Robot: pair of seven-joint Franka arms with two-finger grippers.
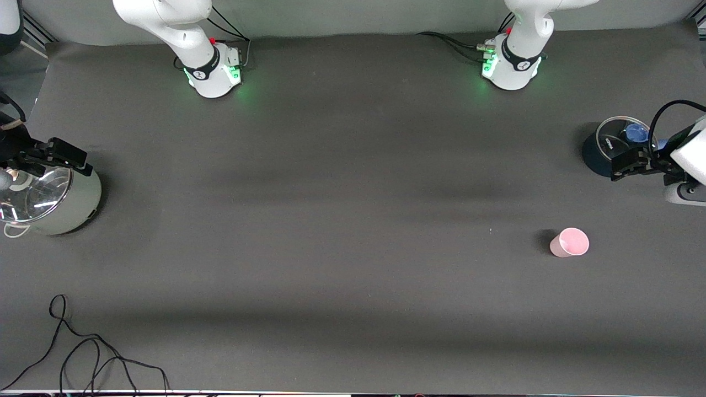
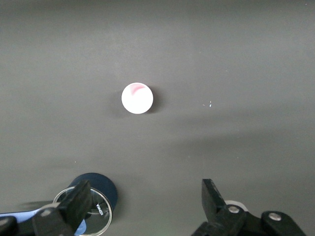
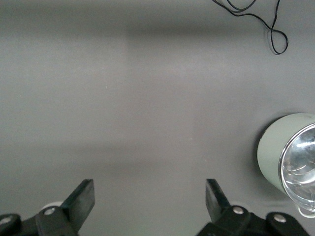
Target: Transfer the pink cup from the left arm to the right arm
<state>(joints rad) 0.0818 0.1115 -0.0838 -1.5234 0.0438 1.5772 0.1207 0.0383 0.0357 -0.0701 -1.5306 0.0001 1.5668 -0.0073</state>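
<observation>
Dark grey table (image 1: 331,220); pale wall (image 1: 358,16) above.

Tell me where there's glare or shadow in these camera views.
Front view: green base lights glow on the table, and the pink cup casts a small shadow toward the right arm's end. Left wrist view: the cup is washed out almost white. Right wrist view: the silver pot's lid glares.

We can make out only one piece of lettering: a short white word on the glass lid (image 1: 616,141) of the dark blue pot (image 1: 593,157), printed near the lid's rim at about nine o'clock in the front view. It shows again in the left wrist view (image 2: 98,209), but we cannot read its letters in either.
</observation>
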